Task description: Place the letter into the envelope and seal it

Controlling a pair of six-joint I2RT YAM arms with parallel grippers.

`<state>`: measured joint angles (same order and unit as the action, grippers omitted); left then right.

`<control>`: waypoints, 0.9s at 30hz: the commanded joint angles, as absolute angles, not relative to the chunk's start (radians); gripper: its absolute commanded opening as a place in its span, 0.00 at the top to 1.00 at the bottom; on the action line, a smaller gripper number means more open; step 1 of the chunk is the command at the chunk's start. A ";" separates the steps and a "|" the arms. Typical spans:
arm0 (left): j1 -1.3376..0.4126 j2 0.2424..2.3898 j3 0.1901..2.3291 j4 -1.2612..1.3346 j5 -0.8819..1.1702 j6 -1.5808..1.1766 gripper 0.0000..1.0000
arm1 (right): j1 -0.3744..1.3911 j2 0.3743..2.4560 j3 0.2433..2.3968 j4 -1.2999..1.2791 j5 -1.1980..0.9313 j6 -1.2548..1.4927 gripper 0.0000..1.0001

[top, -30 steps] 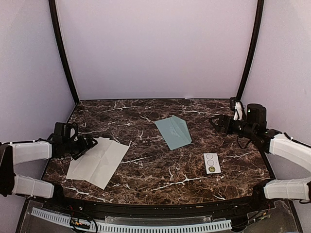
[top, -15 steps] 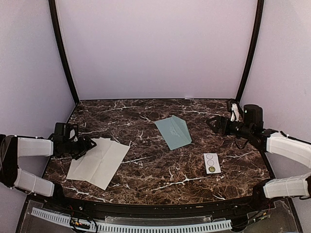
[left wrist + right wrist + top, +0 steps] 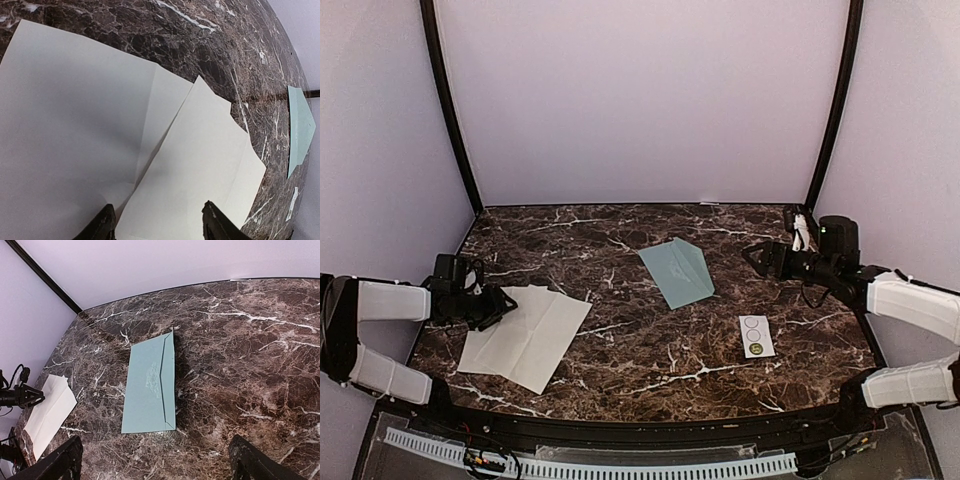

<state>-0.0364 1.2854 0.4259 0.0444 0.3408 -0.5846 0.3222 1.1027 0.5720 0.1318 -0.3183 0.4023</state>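
My left pincer [image 3: 160,226] sits low at the edge of the letter [image 3: 75,125]. Its two fingers are parted, and the creased white sheet spreads out ahead of them on the marble table [image 3: 210,45]. My right pincer [image 3: 157,464] is wide open and holds nothing. The blue-green envelope [image 3: 149,385] lies flat on the table ahead of it. The letter is outside the envelope, well apart from it, over by the left pincer.

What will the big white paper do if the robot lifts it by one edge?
The letter will probably droop, being one thin sheet. It may bend at its creases, where a panel looks raised. Likely light, it could slide on the smooth table.
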 commanded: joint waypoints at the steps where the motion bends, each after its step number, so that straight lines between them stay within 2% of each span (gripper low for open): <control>1: -0.031 1.278 0.432 0.008 0.342 -0.583 0.45 | 0.338 1.120 0.604 0.150 -0.341 0.399 0.01; 11: -0.040 1.290 0.411 0.006 0.432 -0.605 0.63 | 0.393 1.170 0.641 0.145 -0.344 0.397 0.01; 27: -0.193 1.386 0.432 -0.003 0.475 -0.615 0.63 | 0.625 1.318 0.748 0.121 -0.287 0.372 0.01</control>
